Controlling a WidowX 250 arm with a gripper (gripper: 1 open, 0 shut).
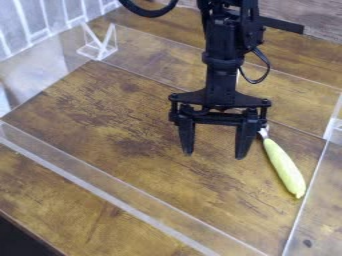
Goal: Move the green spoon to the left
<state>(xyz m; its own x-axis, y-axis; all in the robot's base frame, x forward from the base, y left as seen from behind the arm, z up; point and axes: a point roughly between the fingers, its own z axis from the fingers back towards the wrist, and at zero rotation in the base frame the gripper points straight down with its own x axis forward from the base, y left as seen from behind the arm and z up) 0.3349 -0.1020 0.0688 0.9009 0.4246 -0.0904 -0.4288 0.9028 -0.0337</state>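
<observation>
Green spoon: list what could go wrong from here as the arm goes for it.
The spoon lies to one side of the open gripper, not between its fingers, so closing now would likely miss it. The metal bowl end is mostly hidden behind the gripper, so a sideways move could knock it unseen. The handle lies close to the clear strip along the table's right side in the picture; a nudge that way might push the spoon against it.
</observation>
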